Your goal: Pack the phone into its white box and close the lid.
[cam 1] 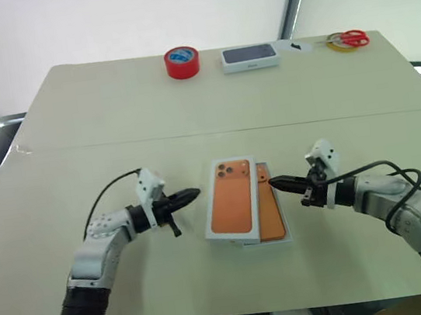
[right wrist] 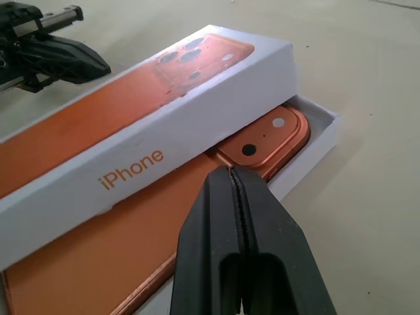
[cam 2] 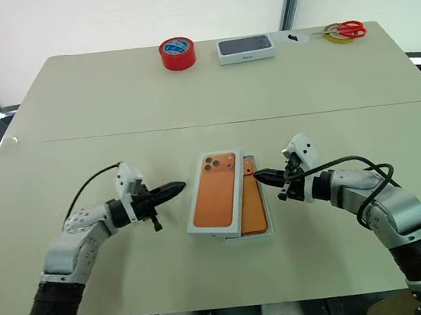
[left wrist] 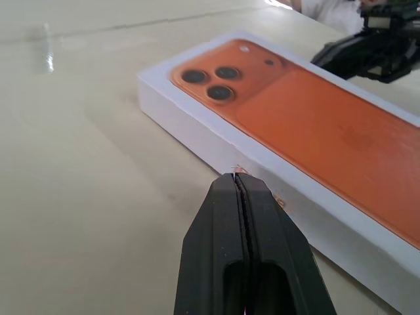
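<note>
Beige table (cam 1: 112,124); red tape roll (cam 1: 182,61), dark-topped box (cam 1: 250,57), scissors (cam 1: 348,38) along far edge. Phone (right wrist: 262,141) lies in white box (right wrist: 321,128); lid (cam 1: 230,199) sits askew over it. Left gripper (cam 1: 192,194) and right gripper (cam 1: 276,184) flank it, both closed, empty.

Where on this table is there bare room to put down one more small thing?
The wide band between the far row, red tape roll, white box with dark top, scissors, and the lid is bare. So are the table sides outside both arms. It is crowded between the left gripper and right gripper.
</note>
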